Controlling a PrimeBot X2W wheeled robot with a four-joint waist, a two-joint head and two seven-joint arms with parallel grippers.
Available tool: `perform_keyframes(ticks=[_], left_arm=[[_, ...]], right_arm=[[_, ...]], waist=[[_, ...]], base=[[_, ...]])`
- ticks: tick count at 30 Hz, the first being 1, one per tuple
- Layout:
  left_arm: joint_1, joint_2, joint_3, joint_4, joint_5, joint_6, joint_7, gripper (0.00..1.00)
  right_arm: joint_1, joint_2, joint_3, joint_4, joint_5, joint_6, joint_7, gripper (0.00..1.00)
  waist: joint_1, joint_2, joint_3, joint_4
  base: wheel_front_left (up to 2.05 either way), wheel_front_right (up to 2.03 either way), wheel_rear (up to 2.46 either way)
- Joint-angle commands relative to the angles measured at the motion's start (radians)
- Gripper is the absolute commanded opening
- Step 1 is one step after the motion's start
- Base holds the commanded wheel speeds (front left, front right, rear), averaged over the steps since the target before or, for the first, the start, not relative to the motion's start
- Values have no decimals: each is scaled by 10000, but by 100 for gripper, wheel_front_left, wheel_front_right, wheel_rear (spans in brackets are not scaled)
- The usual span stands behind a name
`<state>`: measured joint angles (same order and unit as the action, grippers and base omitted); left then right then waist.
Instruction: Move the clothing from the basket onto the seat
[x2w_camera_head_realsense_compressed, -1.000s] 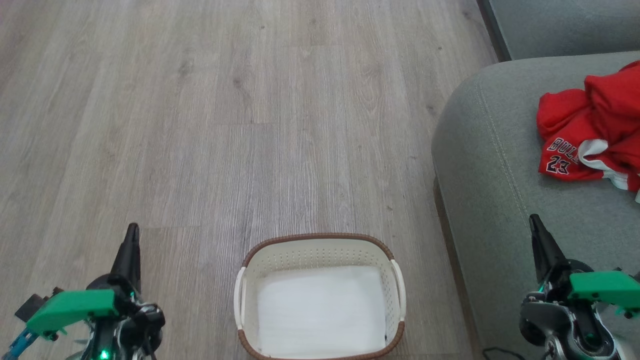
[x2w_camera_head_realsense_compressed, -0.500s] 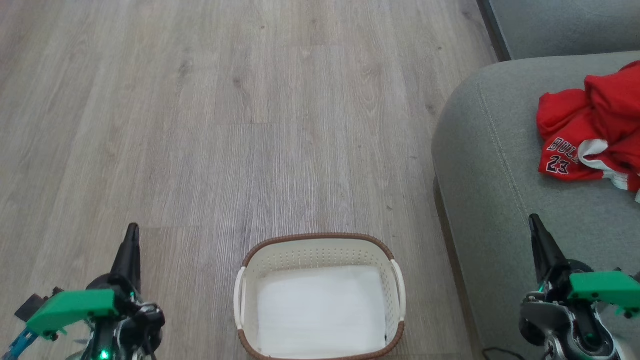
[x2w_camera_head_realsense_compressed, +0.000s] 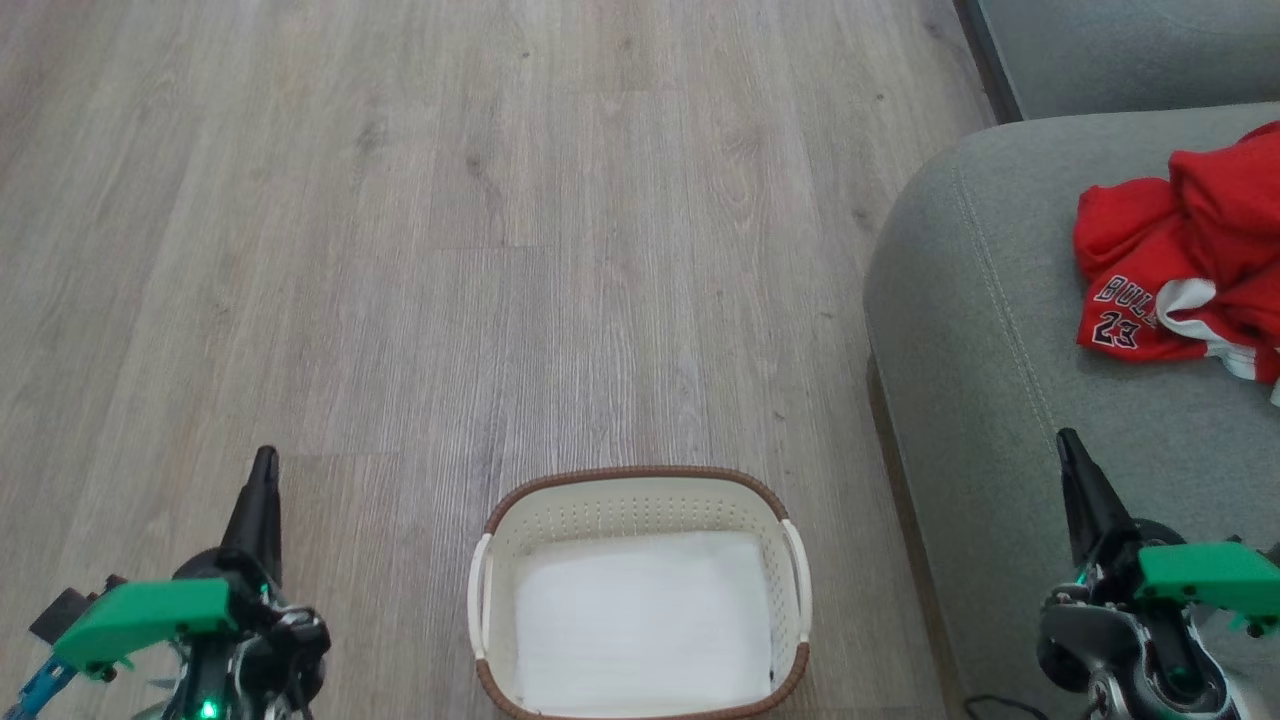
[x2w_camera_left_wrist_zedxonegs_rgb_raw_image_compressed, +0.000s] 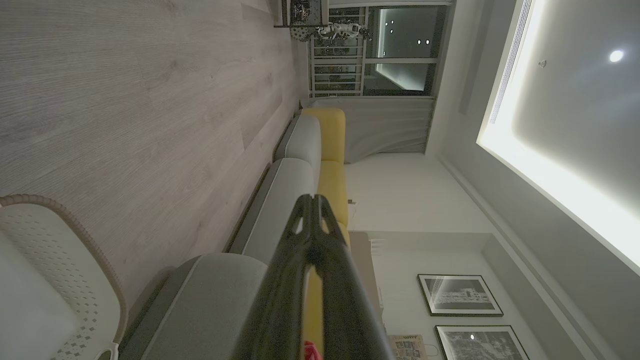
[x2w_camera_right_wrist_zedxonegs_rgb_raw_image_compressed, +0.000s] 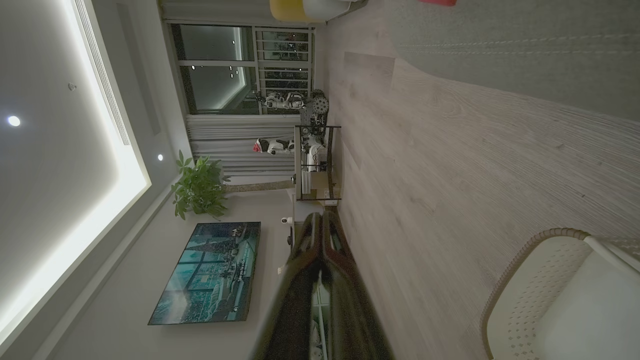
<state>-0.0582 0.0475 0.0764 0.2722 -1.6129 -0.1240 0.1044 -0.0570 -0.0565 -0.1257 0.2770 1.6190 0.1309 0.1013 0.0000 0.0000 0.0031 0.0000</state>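
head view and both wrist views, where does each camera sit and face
Head view: on the head, facing forward and down at floor, basket, seat with the clothing; left gripper and right gripper at the bottom corners.
Left wrist view: on the left wrist, rolled sideways, facing along its shut fingers toward a sofa row and window.
Right wrist view: on the right wrist, rolled sideways, facing along its shut fingers toward a TV and plant.
Shared: all three catch basket and seat.

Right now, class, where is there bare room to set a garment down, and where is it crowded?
Free: the seat cushion between its stitched seam and the red clothing, and nearer, toward the right gripper. The floor beyond the basket is bare too. Crowded: the seat's far right, under the clothing.
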Motion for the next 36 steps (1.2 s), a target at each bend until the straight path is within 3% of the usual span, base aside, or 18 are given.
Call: perform_keyframes(ticks=[1,36], left_arm=[[-498,42,365,-269,36,-67,81,0],[-499,36,374,-270,44,-67,88,0]], right_arm=[[-506,23,165,-324,-67,-2,82,0],[-508,40,141,-323,-87,-2,101,0]], waist=[[0,0,0,0],[0,0,0,0]], base=[[0,0,0],[0,0,0]])
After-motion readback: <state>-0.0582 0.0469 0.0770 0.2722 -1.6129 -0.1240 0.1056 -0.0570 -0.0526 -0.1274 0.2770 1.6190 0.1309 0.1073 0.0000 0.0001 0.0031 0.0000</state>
